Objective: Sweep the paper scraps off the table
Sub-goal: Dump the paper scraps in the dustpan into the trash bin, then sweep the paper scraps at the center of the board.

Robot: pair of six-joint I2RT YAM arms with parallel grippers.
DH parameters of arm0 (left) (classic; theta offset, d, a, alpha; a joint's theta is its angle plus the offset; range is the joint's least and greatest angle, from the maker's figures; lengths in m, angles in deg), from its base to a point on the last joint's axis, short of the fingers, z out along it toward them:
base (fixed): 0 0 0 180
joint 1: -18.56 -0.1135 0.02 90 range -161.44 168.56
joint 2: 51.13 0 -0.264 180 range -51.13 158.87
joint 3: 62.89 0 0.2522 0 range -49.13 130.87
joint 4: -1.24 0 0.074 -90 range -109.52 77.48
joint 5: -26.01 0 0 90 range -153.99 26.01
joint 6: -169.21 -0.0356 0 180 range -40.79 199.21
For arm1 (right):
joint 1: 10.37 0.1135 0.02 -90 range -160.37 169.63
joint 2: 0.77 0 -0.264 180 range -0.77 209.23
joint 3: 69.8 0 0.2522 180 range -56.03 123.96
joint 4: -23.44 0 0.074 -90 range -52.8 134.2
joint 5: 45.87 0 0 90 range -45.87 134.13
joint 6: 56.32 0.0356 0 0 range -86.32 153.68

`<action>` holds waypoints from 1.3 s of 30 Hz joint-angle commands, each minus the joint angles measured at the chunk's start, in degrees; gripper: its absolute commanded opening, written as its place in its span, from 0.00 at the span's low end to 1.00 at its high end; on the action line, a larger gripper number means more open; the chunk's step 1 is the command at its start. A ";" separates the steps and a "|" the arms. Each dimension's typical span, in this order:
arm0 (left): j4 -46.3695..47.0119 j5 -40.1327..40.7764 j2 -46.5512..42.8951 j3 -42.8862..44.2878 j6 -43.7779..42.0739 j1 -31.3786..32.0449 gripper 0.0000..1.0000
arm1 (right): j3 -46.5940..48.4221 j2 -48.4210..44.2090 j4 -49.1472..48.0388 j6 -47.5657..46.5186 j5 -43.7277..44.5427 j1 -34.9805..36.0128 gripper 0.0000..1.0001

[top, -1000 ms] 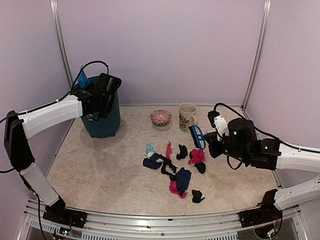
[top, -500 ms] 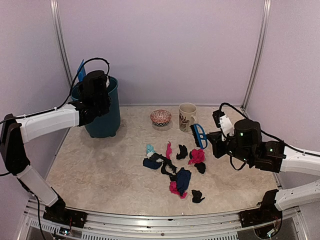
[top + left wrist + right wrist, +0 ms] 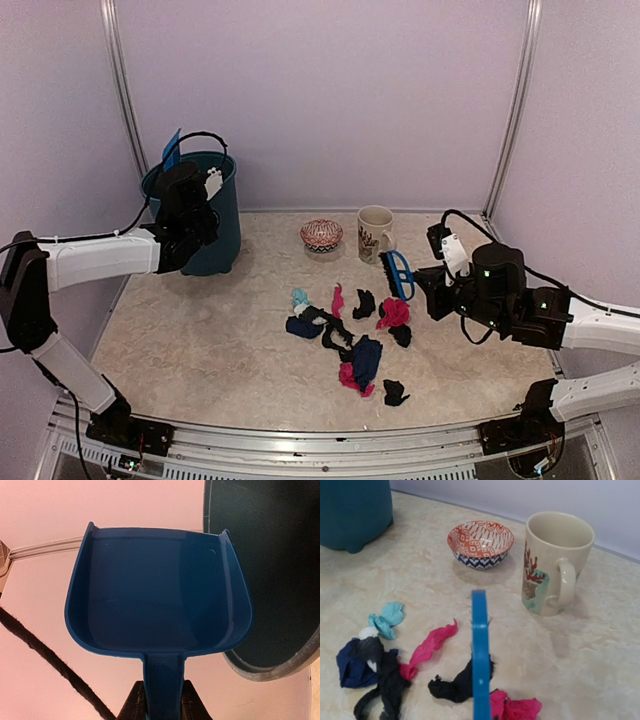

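Left arm has turned a little at the bin mouth since a second ago; right arm has eased slightly right, scraps haven't moved.

Left claw (image 3: 183, 180) is clamped on the handle of the blue dustpan (image 3: 171, 151). In the left wrist view, fingers (image 3: 136, 706) press either side of the handle. The pan (image 3: 160, 600) is empty and its scoop points level, just beside the rim of the teal bin (image 3: 218, 235). The bin stands at the far left of the tabletop (image 3: 200, 340).

The patterned red-and-navy bowl (image 3: 321, 234) and the cream mug (image 3: 375, 232) with a reindeer print stand side by side near the back wall, apart from each other.

Paper scraps (image 3: 350, 330) are clustered mid-tabletop, in front of the bowl and mug: pink, black, navy and light blue wads. One black wad sits apart at the near edge of the cluster. The right wrist view shows the same cluster (image 3: 385, 670) loose on the tabletop (image 3: 600, 645).

The blue brush (image 3: 396, 272) is held on edge just right of the cluster, above a pink wad; can't tell if the bristles touch down. Right claw (image 3: 424, 284) is pinching the brush; its fingers are out of the wrist view, and only the brush's blue edge (image 3: 480, 655) shows.
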 commanded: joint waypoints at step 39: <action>-66.36 -70.85 -30.85 10.43 101.85 4.32 0.00 | 8.15 13.85 -11.86 12.18 -24.40 -1.12 0.00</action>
